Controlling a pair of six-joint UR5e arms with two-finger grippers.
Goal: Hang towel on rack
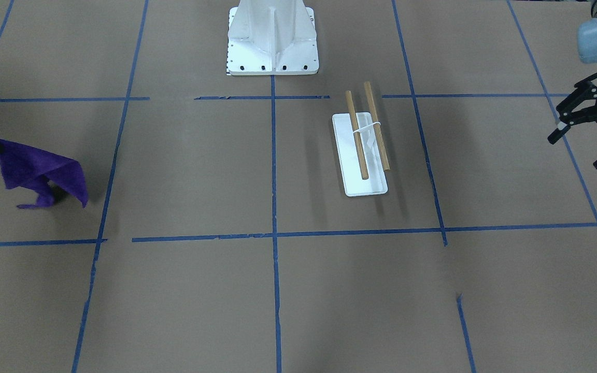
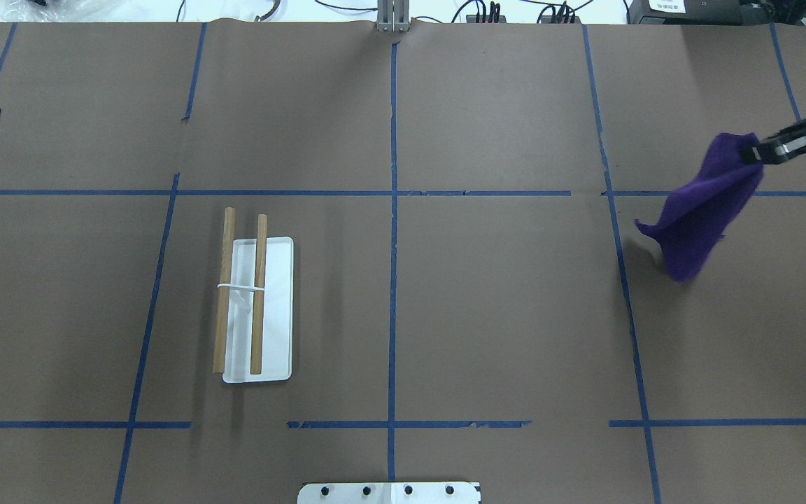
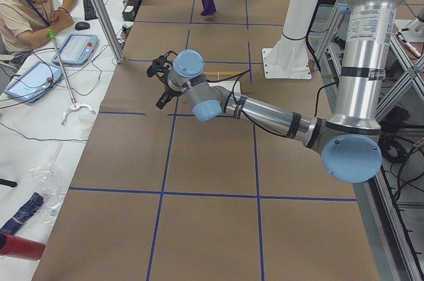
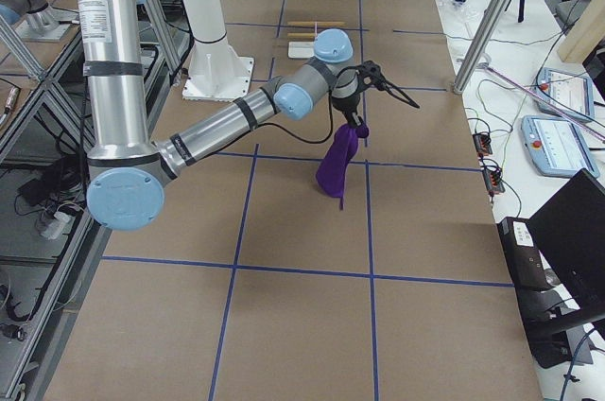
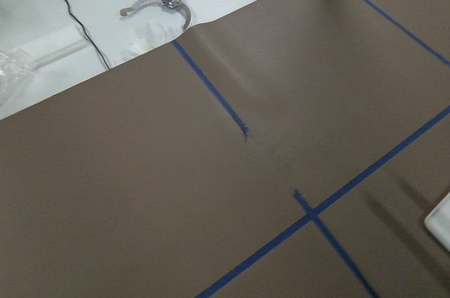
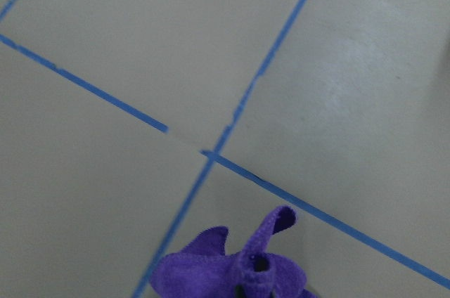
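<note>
The purple towel (image 2: 704, 206) hangs from my right gripper (image 2: 760, 152), which is shut on its top corner at the table's right side; its low end is near the table. It also shows in the front view (image 1: 39, 173), the right side view (image 4: 338, 163) and the right wrist view (image 6: 235, 266). The rack (image 2: 257, 308), a white tray with two wooden dowels, stands left of centre; it shows in the front view too (image 1: 360, 150). My left gripper (image 1: 581, 150) is open and empty at the far left, well away from the rack.
The large white pedestal (image 1: 272, 39) with bolt holes stands at the robot's edge, middle. Blue tape lines mark the brown table (image 2: 501, 315). An operator (image 3: 33, 2) sits at a side desk with tablets beyond the table's far edge.
</note>
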